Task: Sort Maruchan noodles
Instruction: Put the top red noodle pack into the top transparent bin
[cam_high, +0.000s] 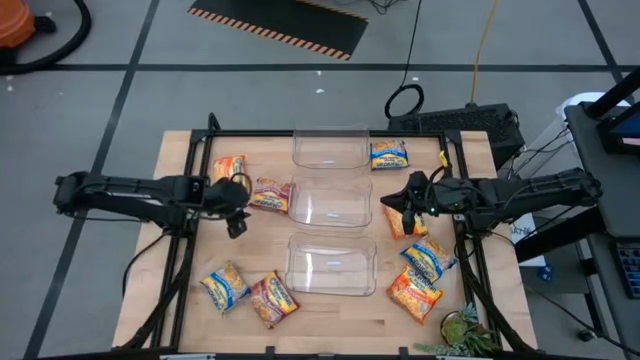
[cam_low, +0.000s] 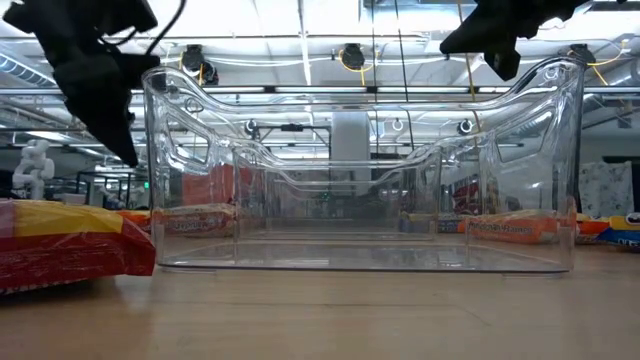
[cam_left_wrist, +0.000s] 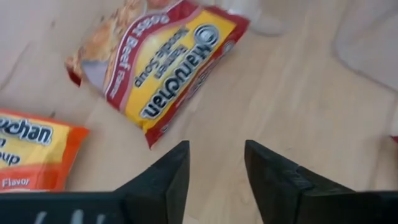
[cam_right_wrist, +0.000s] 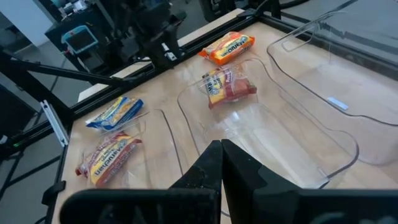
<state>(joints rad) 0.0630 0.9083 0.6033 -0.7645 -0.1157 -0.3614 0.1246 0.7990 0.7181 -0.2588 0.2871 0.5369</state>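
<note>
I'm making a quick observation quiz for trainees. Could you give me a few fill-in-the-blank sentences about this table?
1. The clear plastic bins on the wooden table number ____.
2. All the bins are ____ of packets.
3. The left gripper has its fingers ____ above the table, near the reddish-brown Maruchan noodle packet.
4. The right gripper has its fingers ____.

Missing words: three; empty; open; shut

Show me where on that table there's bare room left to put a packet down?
All three clear bins down the middle look empty. Bare wood runs along the near edge, bordered by the nearest bin, the reddish packet and the orange packet. It's crowded on the right side, where packets bunch around the right gripper, and between the left gripper and the middle bin.
</note>
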